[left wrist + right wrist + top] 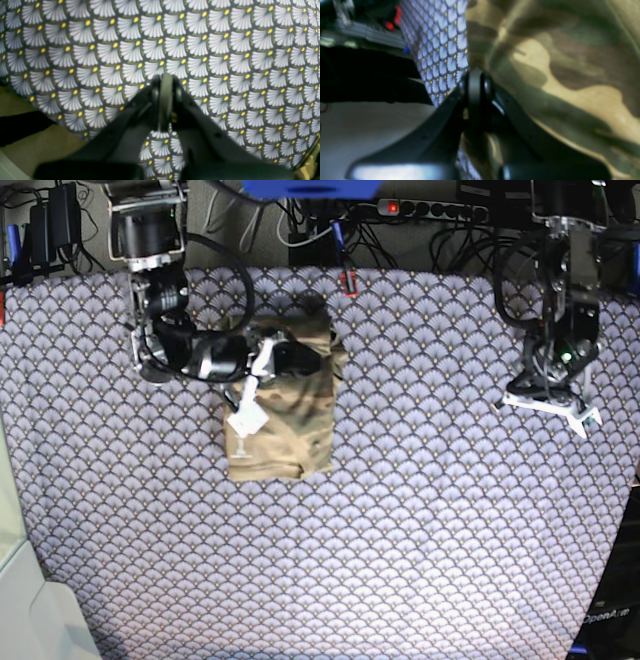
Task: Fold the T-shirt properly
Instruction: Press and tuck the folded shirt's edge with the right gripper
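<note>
**Right pincer over the shirt, left pincer well clear**

The T-shirt (280,405) is seen as a folded packet directly under the right gripper (275,360), its long axis running toward the near edge; that pincer is pressed together, though a pinch on cloth cannot be confirmed; the left gripper (545,395) is closed on nothing over the purple cloth (420,510), well apart. Counted: one shirt, one cloth, two pincers.

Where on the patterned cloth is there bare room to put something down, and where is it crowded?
Free: the wide stretch of patterned cloth between the folded T-shirt and the left gripper, and the whole near half below the T-shirt. Crowded: the far-left part, where the right gripper is above the T-shirt's upper part, and the far edge by the cables.
</note>
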